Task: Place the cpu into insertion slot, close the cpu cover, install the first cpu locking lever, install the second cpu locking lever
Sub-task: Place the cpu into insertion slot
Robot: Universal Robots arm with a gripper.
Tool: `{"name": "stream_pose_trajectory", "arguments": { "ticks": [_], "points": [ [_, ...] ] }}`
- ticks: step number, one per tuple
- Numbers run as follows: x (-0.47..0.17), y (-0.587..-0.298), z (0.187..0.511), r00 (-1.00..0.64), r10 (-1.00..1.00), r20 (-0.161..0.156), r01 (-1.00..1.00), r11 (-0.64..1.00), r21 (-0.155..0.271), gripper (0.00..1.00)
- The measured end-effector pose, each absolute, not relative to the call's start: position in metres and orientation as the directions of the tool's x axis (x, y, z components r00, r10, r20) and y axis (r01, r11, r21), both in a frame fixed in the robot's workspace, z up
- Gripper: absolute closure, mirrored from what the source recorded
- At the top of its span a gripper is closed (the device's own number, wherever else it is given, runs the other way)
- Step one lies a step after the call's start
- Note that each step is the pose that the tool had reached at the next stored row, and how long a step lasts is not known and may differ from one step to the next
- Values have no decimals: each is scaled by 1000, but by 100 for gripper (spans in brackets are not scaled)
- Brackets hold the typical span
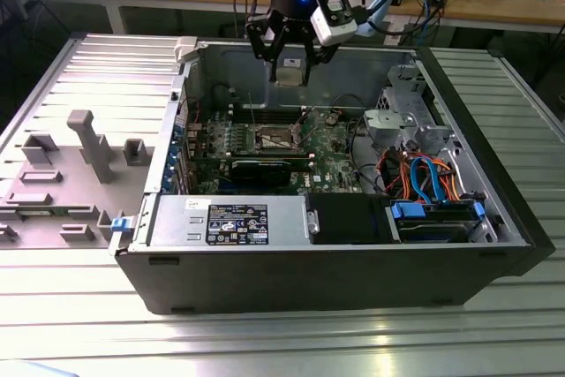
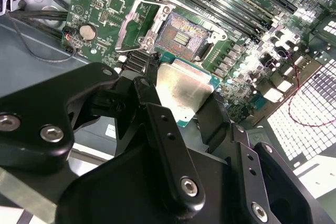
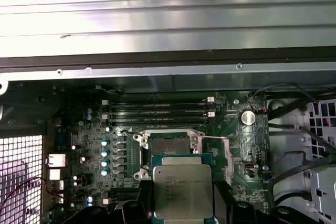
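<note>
My gripper (image 1: 290, 61) hangs above the open computer case, over its green board, shut on the cpu (image 1: 290, 66). In both wrist views the cpu (image 2: 184, 90) (image 3: 182, 191) shows as a flat silver-grey square with a green edge, held between the black fingers (image 2: 152, 85) by two opposite sides. Below it on the green board lies the insertion slot (image 2: 181, 38) (image 3: 169, 143), uncovered, with its brownish contact field in a silver rim. The cpu cover (image 2: 137, 24) looks swung open beside the slot. The insertion slot (image 1: 274, 139) sits mid-board in the exterior view.
Long black memory slots (image 3: 160, 109) run beside the socket. A silver power supply (image 1: 228, 221) lines the case front, and drive bays with orange and blue cables (image 1: 424, 174) fill the exterior view's right. A grey fixture tray (image 1: 62, 174) lies outside the case at that view's left.
</note>
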State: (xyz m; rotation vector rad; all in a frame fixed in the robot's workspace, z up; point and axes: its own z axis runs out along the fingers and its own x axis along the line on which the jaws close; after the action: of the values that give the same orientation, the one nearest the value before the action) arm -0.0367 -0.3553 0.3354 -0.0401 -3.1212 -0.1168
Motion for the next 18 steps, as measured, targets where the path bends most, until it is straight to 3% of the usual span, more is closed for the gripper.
{"name": "stream_pose_trajectory", "arguments": {
  "ticks": [18],
  "points": [
    [-38,-355,326,-1000,25,19,26,997,74,45]
  ]
}}
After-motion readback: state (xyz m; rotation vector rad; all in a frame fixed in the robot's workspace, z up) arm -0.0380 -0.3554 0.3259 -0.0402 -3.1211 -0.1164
